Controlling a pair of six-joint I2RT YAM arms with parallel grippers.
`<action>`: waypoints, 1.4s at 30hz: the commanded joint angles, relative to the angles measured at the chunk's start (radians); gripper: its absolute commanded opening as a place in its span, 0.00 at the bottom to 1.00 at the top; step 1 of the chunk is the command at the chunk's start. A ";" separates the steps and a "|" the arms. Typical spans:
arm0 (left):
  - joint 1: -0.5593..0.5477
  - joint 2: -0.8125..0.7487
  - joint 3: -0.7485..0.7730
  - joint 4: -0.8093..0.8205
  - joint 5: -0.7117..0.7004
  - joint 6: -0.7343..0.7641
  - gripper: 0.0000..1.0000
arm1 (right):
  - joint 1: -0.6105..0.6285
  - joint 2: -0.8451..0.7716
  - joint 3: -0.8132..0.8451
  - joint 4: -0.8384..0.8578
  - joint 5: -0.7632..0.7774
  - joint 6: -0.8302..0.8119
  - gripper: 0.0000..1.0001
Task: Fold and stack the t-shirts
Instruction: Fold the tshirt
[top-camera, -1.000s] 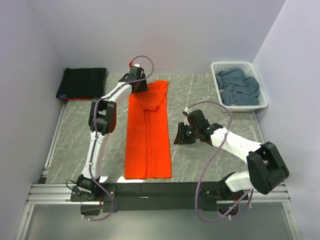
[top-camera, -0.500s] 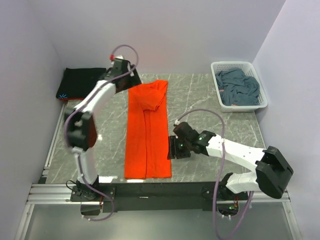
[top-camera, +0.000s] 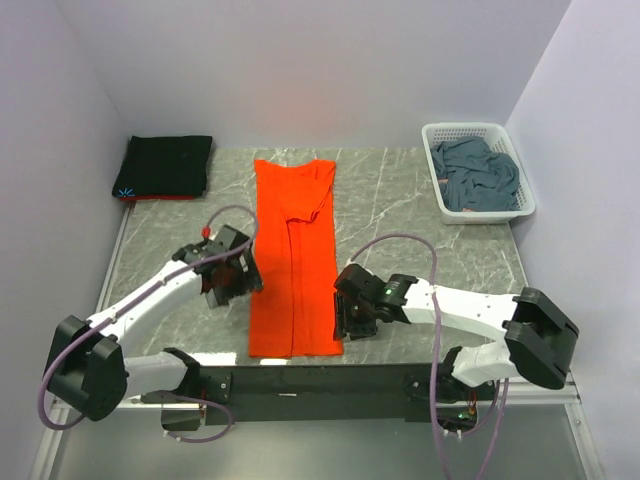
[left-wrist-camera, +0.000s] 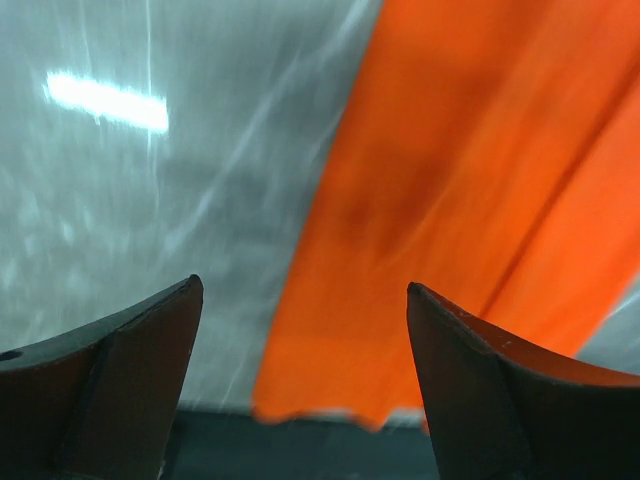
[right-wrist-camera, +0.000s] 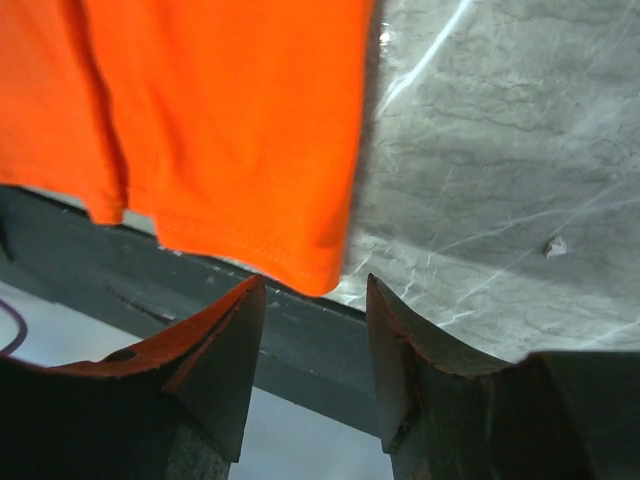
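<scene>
A plain bright orange cotton t-shirt (top-camera: 295, 265) lies flat down the middle of the grey marbled bench (top-camera: 420, 220). Its sides are turned in, so it forms one long strip from the far edge almost to the near edge. That narrow shape suggests the lengthwise folds are made and the crosswise fold is next.

The left gripper (top-camera: 238, 288) hangs just beside the strip's left edge, towards the near end. Its jaws are spread wide with nothing between them. The right gripper (top-camera: 352, 310) sits opposite, at the near right corner of the hem, jaws parted and empty too. The right wrist view shows that corner just beyond the fingertips. Flanking the hem like this would let each arm take a corner and carry it towards the collar.

A folded black t-shirt (top-camera: 165, 165) rests at the far left corner, probably the base of the stack. A crumpled slate blue-grey t-shirt (top-camera: 478, 178) waits in the white plastic lattice basket (top-camera: 470, 128) at the far right corner.
</scene>
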 joint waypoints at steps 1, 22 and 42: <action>-0.050 -0.065 -0.043 -0.069 0.091 -0.081 0.88 | 0.008 0.034 0.003 0.027 0.000 0.029 0.52; -0.217 -0.039 -0.160 -0.147 0.135 -0.189 0.70 | 0.055 0.244 0.055 -0.003 -0.061 0.035 0.17; -0.346 0.053 -0.252 -0.029 0.187 -0.281 0.35 | 0.052 0.229 0.053 -0.010 -0.035 0.024 0.00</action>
